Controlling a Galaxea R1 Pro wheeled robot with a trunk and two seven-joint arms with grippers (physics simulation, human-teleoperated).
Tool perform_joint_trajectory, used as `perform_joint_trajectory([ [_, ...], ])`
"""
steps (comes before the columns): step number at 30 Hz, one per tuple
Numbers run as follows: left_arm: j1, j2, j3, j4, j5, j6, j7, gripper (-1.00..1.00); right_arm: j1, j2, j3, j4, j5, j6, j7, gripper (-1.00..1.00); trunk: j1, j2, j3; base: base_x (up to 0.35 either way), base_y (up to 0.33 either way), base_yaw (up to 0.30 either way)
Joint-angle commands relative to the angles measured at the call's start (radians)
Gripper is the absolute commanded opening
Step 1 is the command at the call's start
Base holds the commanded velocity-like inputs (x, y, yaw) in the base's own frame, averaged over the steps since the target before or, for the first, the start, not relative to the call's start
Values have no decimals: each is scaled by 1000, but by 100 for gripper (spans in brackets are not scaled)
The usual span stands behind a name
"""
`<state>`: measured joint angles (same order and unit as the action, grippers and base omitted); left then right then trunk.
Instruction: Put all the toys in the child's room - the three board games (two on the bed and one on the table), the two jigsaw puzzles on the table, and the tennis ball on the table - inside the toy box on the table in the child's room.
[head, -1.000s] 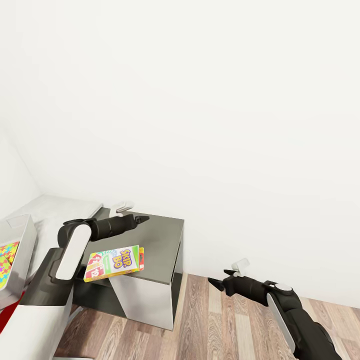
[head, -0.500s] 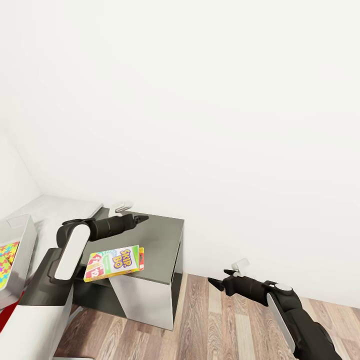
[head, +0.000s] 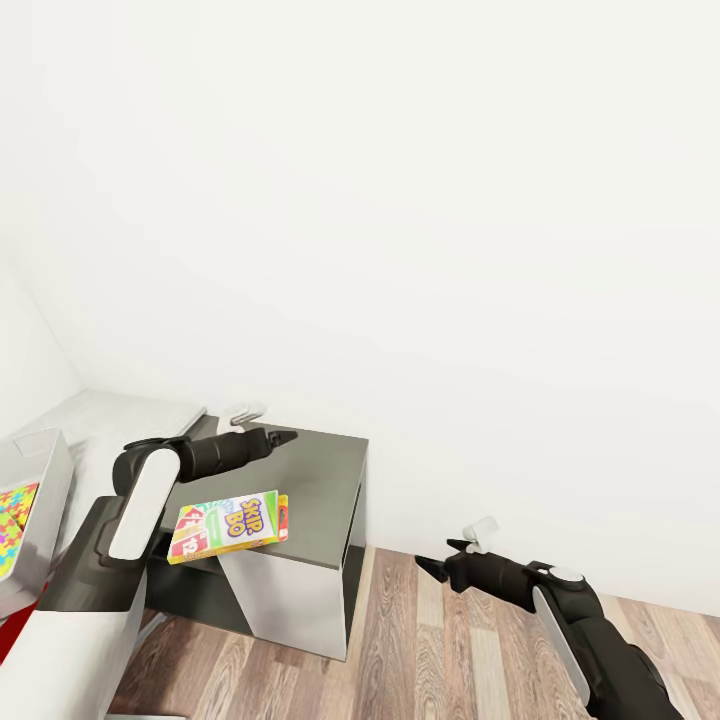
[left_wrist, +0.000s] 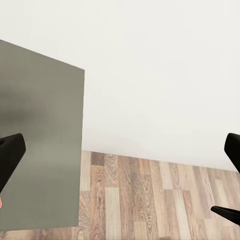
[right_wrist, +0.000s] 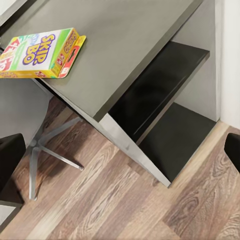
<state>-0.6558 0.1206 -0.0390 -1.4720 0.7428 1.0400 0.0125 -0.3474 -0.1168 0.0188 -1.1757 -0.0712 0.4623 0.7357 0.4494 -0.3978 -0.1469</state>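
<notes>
A yellow-green board game (head: 228, 525) lettered SKIP-BO lies flat near the front edge of the dark-grey cabinet top (head: 320, 480) of the table; the right wrist view has the same board game (right_wrist: 40, 52). My left gripper (head: 288, 437) hovers open over the back of that top, its fingers (left_wrist: 11, 155) wide apart with nothing between them. Off to the right, above the wood floor, my right gripper (head: 435, 555) is open and holds nothing. The light grey toy box (head: 45, 465) is cut by the left edge, with a jigsaw puzzle (head: 12, 520) inside.
A white wall (head: 400, 250) rises close behind the cabinet. Under the top are black open shelves (right_wrist: 160, 95). A grey star-shaped chair base (right_wrist: 45, 150) stands on the plank floor (head: 430, 650) beside the cabinet. A red sliver (head: 5, 640) shows at lower left.
</notes>
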Motion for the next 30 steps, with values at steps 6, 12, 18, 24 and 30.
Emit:
perform_joint_trajectory([
  [6, -1, 2, -1, -1, 4, 3, 1, 100, -1, -1, 1, -1, -8, -15, 0, 100, 1, -2, -2, 0, 0, 0],
  [12, -1, 3, 2, -1, 10, 4, -1, 100, -1, -1, -1, -1, -14, -24, 21, 100, 1, -2, -2, 0, 0, 0],
  [18, -1, 4, 40, -1, 25, 6, -33, 100, -1, -2, -5, 0, -100, -14, 110, 100, 1, -2, -2, 0, 0, 0],
  [24, -1, 10, 93, -1, 30, 7, -103, 100, -5, 2, -51, 32, -279, 78, 113, 100, 1, -2, -2, 0, 0, 0],
  [30, -1, 17, 104, -1, 31, 7, -114, 100, -18, 43, -139, 165, -475, 127, -15, 100, 1, -2, -2, 0, 0, 0],
])
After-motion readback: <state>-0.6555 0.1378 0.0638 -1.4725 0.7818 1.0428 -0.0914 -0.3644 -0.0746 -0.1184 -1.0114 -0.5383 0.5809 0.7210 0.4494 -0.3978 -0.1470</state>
